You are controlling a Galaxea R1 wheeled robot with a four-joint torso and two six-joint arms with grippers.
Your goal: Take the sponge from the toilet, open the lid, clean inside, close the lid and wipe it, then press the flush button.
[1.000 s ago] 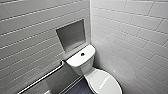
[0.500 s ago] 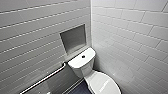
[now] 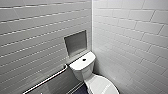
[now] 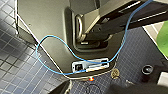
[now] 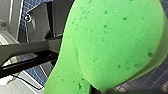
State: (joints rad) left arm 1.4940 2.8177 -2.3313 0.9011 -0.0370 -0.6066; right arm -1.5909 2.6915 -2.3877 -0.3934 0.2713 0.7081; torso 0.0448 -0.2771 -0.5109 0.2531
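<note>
One green sponge close to the right wrist; toilet in corner.

The toilet is cut off by the lower edge, its lid running out at lower right. The rail leaves at lower left. The button is only a tiny dark dot. In the right wrist view the sponge overruns the edges, hiding most of what grips it.
</note>
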